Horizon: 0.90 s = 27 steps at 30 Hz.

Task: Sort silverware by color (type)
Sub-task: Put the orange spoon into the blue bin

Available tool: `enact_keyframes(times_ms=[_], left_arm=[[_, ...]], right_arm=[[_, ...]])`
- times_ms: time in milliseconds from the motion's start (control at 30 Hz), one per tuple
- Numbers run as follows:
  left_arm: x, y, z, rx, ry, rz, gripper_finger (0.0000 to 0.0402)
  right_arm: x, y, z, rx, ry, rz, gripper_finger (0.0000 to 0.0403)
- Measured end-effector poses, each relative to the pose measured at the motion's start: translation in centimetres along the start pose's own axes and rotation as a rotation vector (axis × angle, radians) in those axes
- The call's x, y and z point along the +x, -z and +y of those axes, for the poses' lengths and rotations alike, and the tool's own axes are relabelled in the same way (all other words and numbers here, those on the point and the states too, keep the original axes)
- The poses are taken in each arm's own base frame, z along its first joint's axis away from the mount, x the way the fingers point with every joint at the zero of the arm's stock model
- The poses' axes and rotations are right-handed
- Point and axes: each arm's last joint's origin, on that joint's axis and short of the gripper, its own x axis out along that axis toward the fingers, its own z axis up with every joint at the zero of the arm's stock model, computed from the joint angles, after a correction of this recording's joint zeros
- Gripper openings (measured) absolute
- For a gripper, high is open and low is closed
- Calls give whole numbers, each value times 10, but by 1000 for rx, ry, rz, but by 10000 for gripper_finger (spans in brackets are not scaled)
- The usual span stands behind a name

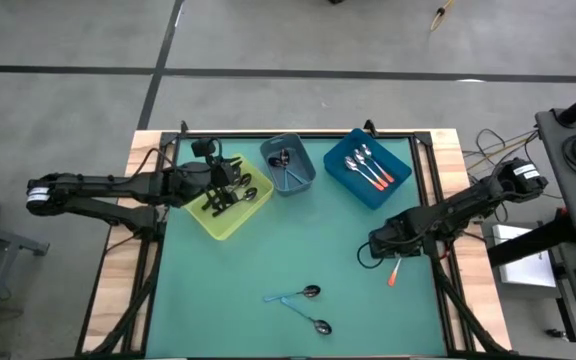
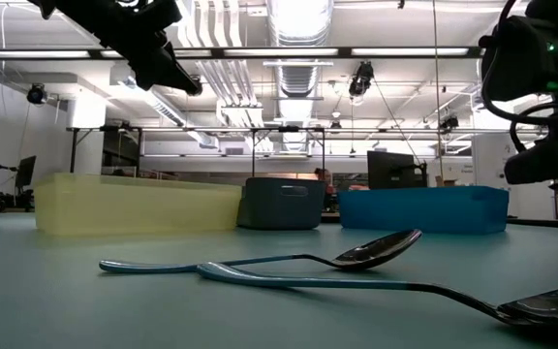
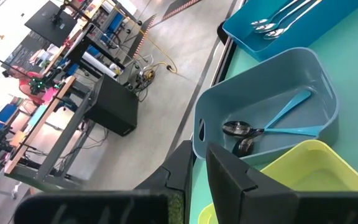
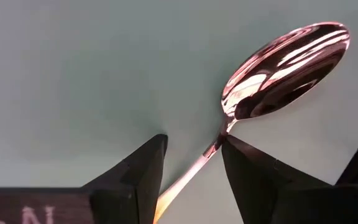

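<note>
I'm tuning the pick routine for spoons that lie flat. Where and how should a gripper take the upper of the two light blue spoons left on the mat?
Grip the upper light blue spoon at mid-handle, coming straight down from above with the fingers set across the handle. It lies flat on the green mat, so the thin handle offers the only narrow span; the rounded metal bowl would probably slip. Its handle end sits close to the lower spoon, so stay towards the bowl.

The table [image 1: 298,250] carries a teal mat inside a light wood border and stands on a grey concrete floor [image 1: 68,40] crossed by dark seam lines, one running along the 12 o'clock side. Overhead, white ducting [image 2: 294,29] and long strip lights [image 2: 405,51] hang from an open ceiling. Black workbenches [image 3: 73,93] with trailing cables stand on the floor beyond the table.
</note>
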Motion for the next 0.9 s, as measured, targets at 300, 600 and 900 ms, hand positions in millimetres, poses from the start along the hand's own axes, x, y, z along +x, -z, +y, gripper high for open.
enact_keyframes(times_ms=[300,600,900], left_arm=[[0,0,0,0,0,0,29],[0,0,0,0,0,0,29],[0,0,0,0,0,0,29]], right_arm=[[0,0,4,-17,-27,-12,112],[1,0,6,-18,-50,-19,26],[0,1,7,-33,-52,-22,11]])
